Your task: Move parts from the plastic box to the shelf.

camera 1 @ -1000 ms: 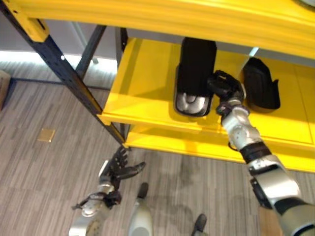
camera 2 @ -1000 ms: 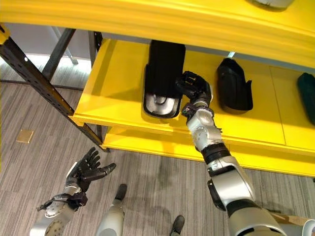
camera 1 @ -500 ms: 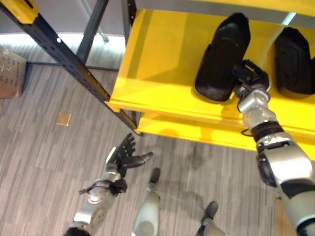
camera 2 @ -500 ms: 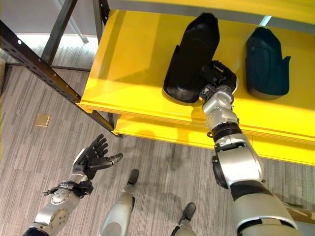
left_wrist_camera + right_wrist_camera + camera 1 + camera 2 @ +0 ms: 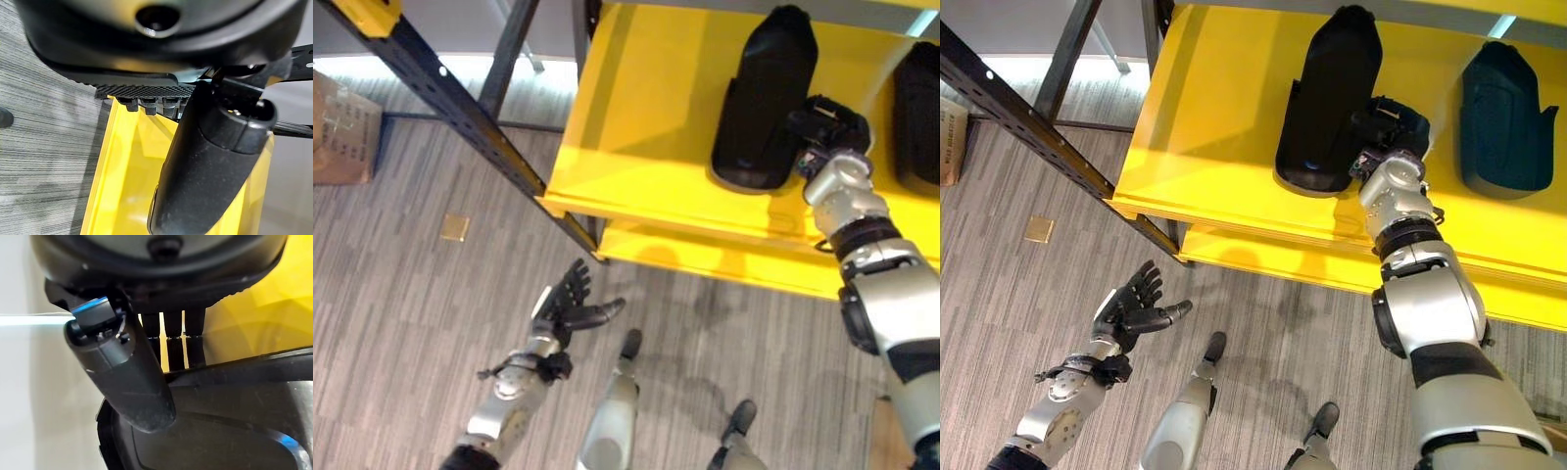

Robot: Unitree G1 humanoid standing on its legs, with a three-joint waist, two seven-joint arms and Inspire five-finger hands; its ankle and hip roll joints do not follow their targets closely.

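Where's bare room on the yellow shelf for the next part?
Free: the yellow shelf from its left edge to the long black part. Crowded: the right hand beside that part fills the gap before the second black part.

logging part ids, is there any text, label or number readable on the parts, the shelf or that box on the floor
None can be read.
Black part by the right hand: no print shows.
Second black part: no print shows.
Yellow shelf: bare, no label or number.
Cardboard box on the floor: faint marks, too small and blurred to read.
Left hand: idle over the floor, unmarked.
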